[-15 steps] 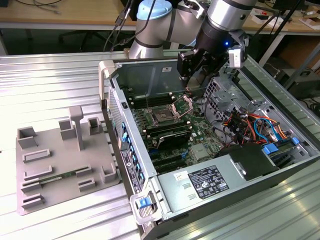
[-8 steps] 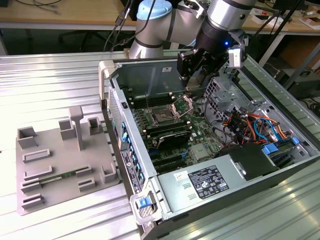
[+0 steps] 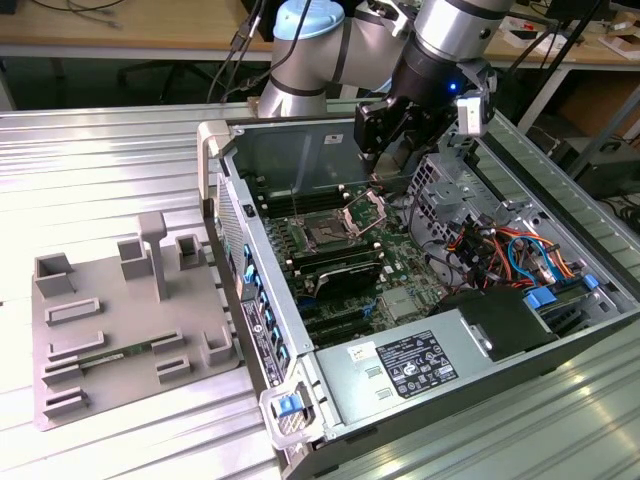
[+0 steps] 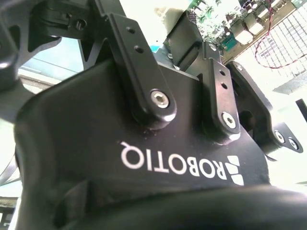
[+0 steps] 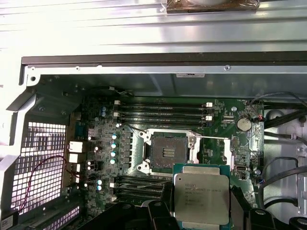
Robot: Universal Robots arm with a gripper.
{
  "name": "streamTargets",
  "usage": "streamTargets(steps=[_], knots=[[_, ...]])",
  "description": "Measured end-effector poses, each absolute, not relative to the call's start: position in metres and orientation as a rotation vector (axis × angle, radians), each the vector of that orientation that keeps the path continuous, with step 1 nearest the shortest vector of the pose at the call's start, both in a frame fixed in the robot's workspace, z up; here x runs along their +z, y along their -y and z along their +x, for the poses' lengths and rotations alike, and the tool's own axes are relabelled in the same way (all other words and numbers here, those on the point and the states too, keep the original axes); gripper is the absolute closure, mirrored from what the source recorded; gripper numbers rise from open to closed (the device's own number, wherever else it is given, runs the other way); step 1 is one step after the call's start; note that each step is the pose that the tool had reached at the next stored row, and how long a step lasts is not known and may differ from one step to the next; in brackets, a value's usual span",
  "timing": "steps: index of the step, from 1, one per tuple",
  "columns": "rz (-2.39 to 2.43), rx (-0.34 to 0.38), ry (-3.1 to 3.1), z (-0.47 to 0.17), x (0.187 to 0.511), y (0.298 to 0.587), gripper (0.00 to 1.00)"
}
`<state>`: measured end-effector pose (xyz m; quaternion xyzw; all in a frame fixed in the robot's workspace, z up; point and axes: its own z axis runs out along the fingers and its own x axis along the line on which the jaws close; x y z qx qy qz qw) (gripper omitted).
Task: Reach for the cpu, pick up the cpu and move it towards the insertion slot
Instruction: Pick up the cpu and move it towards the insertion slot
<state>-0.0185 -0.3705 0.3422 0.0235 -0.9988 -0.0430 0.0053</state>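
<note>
The cpu (image 5: 201,198), a flat square chip with a silvery top, sits between the dark fingers (image 5: 240,207) of my gripper (image 5: 201,210), which is shut on it. In the first wrist view it hangs just beside the insertion slot (image 5: 168,153), whose dark socket lies bare with its metal bracket swung open. In the exterior view my gripper (image 3: 378,150) hovers inside the open computer case, above and a little behind the insertion slot (image 3: 325,237). The second wrist view looks along the gripper's black housing (image 4: 144,158) and its linkages.
Memory slots (image 5: 163,111) flank the socket on the green board. A drive cage (image 3: 440,180), coloured cables (image 3: 500,250) and the power supply (image 3: 400,370) crowd the exterior view's right. A grey plastic tray (image 3: 120,320) lies outside the case on the exterior view's left.
</note>
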Motion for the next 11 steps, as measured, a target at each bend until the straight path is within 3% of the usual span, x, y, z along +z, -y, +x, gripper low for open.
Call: streamTargets(steps=[11], knots=[[0.074,-0.135,3.127,-0.0185,0.3459,0.3705,0.45]])
